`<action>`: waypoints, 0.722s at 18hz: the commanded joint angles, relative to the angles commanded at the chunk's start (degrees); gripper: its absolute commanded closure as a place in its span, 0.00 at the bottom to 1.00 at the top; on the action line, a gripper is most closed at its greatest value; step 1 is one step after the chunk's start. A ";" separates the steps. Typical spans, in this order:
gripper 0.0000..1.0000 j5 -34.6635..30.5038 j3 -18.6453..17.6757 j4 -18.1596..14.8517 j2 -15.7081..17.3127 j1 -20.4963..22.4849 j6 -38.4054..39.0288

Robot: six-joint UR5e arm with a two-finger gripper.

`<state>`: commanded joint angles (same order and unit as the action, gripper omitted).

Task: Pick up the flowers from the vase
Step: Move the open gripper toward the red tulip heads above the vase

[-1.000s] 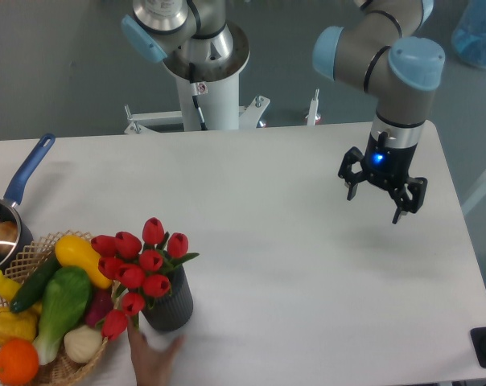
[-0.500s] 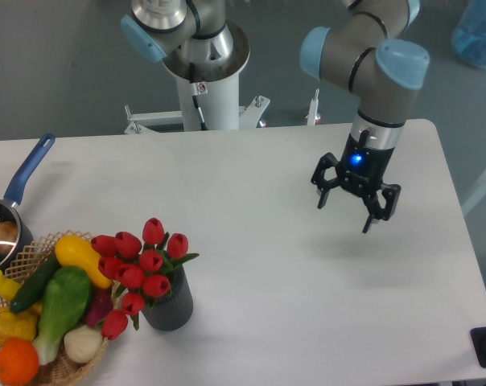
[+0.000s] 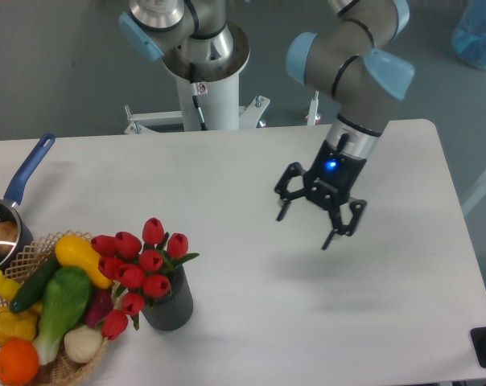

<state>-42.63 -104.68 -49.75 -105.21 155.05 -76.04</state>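
The flowers (image 3: 138, 269), a bunch of small red tulip buds on green stems, stand in the vase (image 3: 169, 304), a short dark ribbed cylinder near the table's front left. My gripper (image 3: 306, 228) hangs above the table's middle right, well to the right of the flowers and higher than them. Its fingers are spread open with nothing between them.
A wicker basket (image 3: 24, 256) of vegetables and fruit sits at the front left, touching the flowers' left side. A blue-handled saucepan (image 3: 18, 193) stands at the left edge. The robot's white base column (image 3: 208, 88) rises behind the table's far edge.
My gripper has travelled left and slightly up toward the table's middle. A hand that was at the vase's base one second ago has left the view. The flowers and vase have not moved.
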 joint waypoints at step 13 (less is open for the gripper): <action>0.00 18.19 -1.93 0.26 -0.79 -4.58 3.00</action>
<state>-24.44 -106.61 -49.48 -105.99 150.47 -73.04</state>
